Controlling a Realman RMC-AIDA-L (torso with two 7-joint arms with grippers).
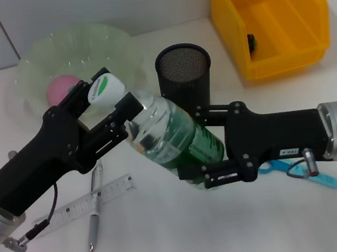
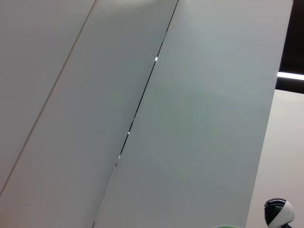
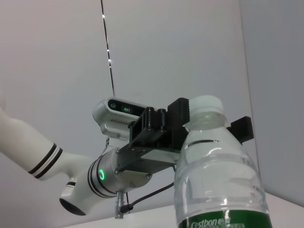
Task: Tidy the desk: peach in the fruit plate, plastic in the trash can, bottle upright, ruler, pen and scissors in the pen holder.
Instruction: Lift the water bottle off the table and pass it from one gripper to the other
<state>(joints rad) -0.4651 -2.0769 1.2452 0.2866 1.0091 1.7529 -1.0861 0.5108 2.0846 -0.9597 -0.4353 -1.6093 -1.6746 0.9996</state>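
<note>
We see the head view evenly and brightly lit from above; the white table [image 1: 196,245] is near blown out, and shadows under the two arms are soft and faint; a pale sheen sits on the clear bottle [image 1: 169,132], and the yellow bin [image 1: 269,13] is strongly saturated, its inside darker; the left wrist view is flat, grey and nearly featureless, with a bright strip against a black band at one edge; the right wrist view is dimmer, the bottle's nearest part slightly soft.
</note>
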